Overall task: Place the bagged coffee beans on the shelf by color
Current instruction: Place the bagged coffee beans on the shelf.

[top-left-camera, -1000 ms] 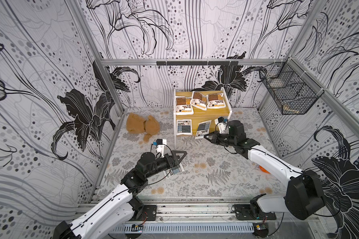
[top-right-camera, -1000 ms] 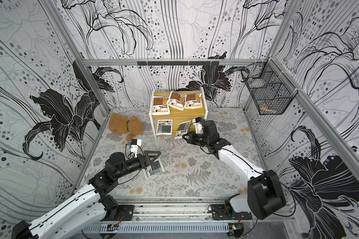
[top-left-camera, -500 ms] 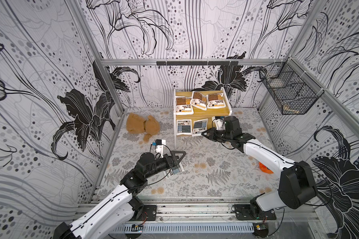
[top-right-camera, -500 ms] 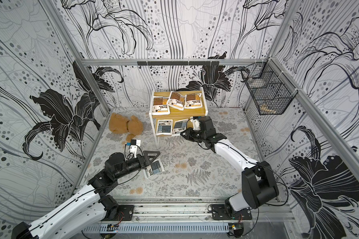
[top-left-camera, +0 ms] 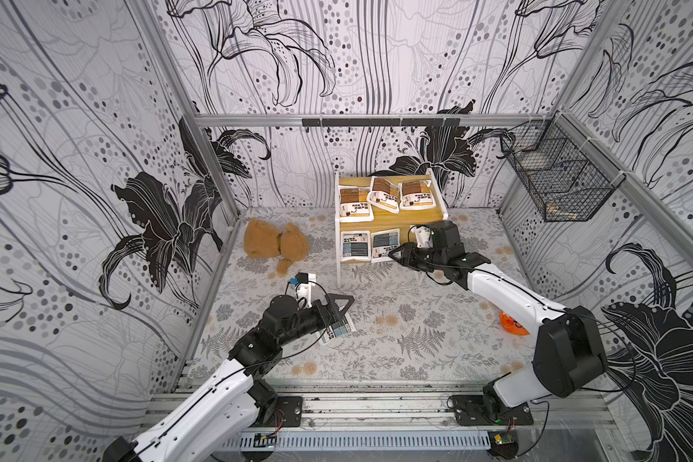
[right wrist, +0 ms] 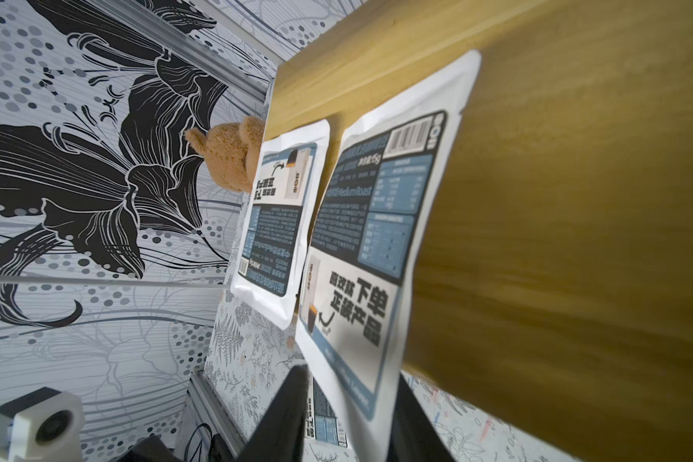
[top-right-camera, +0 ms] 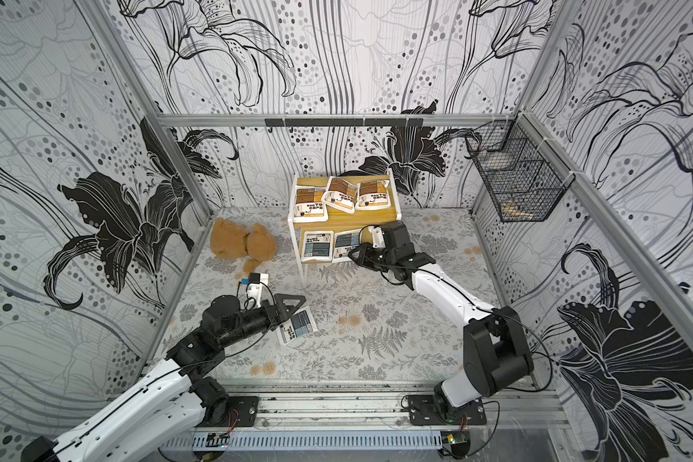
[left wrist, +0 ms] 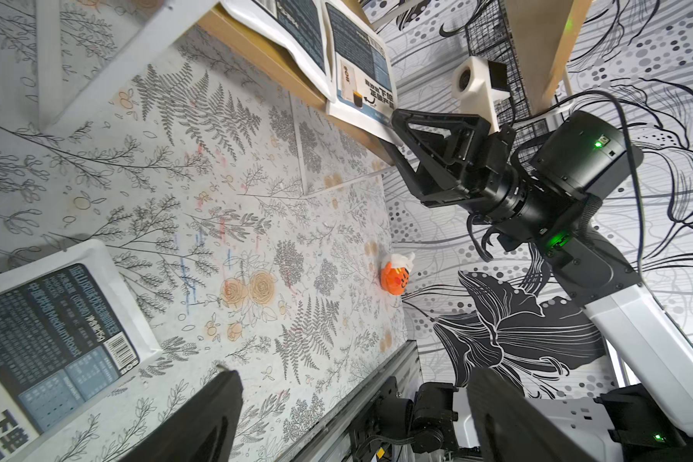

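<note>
1. Nearest, at about 7 o'clock on the surface [top-left-camera: 397, 320], the left arm [top-left-camera: 253, 352] is held low, just starting to move. Its jaws are spread wide and empty above the last loose blue pouch [top-left-camera: 339, 330], which lies flat on the surface, well apart from the shelf [top-left-camera: 407, 216].
2. At about 4 o'clock, an orange toy [top-left-camera: 513, 324] is seen just beside the right arm [top-left-camera: 509, 296]. It is not needed for the task.
3. The right arm is stretched from 5 o'clock toward the shelf at 12 o'clock. A second ago its jaws were shut on the second blue pouch [right wrist: 369, 240], which was carried tilted beside the lower tier. Now, in the right wrist view, they are seen parted narrowly on either side of that pouch's near edge.
4. The second blue pouch is now laid flat on the lower tier, just beside the first blue pouch [top-left-camera: 354, 246], at that pouch's 3 o'clock. Both near edges are seen to overhang the board's front.
5. Farther back, three brown pouches [top-left-camera: 385, 194] are lined up on the upper tier, the middle one skewed.
6. Five of six pouches are judged sorted by colour. A clean retreat is judged necessary, as the overhanging edge could be dragged off. The loose pouch is then to be set in the free space at 3 o'clock on the lower tier.
</note>
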You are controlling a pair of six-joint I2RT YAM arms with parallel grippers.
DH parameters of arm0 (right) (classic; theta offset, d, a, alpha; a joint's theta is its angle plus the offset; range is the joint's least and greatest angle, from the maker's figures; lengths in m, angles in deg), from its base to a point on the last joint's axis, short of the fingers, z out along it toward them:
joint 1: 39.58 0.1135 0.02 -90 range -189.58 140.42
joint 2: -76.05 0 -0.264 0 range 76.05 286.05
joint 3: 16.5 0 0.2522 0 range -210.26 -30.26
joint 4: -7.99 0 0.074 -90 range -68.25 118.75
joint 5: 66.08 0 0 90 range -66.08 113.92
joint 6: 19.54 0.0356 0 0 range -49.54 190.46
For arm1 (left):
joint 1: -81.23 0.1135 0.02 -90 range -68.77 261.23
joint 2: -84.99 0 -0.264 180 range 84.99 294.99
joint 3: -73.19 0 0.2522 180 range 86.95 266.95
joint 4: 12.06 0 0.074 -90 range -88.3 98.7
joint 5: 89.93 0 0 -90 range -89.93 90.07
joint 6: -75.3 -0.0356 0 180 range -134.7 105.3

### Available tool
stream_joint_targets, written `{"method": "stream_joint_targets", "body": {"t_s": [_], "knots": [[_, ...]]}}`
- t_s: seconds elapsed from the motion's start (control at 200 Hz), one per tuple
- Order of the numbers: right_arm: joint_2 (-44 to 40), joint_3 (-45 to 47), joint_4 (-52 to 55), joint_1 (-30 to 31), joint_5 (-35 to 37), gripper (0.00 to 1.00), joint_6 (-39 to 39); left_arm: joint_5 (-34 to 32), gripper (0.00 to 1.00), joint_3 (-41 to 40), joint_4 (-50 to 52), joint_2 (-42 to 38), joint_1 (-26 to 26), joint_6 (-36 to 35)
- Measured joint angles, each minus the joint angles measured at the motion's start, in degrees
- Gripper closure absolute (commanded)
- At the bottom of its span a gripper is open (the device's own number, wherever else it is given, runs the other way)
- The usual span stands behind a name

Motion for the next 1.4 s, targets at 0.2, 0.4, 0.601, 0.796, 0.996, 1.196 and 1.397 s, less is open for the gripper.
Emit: {"method": "stream_joint_targets", "body": {"t_s": [0.2, 0.4, 0.601, 0.796, 0.996, 1.196, 1.397], "knots": [[1.16, -0.57, 0.07, 0.0, 0.79, 0.53, 0.0, -2.89, 0.06, 0.37, 6.62, -2.01, 0.81, -0.76], [0.44, -0.57, 0.66, 0.02, 1.9, 0.37, 0.22, -5.14, 0.05, 0.81, 11.34, -2.82, 1.77, -1.25], [-4.35, 1.42, 4.0, 0.0, 3.67, 0.2, 0.17, -7.74, 0.0, 1.77, 15.52, -2.32, 1.88, -2.4], [-10.1, 6.14, 5.86, 0.39, 3.93, 0.2, 0.22, -9.55, 0.01, 2.01, 19.28, -2.32, 2.16, -3.3], [-16.59, 12.26, 8.57, 7.26, 5.64, 0.21, 0.96, -10.78, 0.0, 1.88, 23.21, -2.64, 2.21, -3.67], [-18.4, 21.9, 7.96, 14.56, 5.88, 0.21, 4.24, -11.04, 0.0, -1.11, 23.19, -1.44, 2.25, -3.52], [-21.86, 23.12, 10.05, 14.49, 7.93, 0.21, 5.2, -10.99, 0.0, -2.08, 21.62, 0.94, 2.25, -3.3]]}}
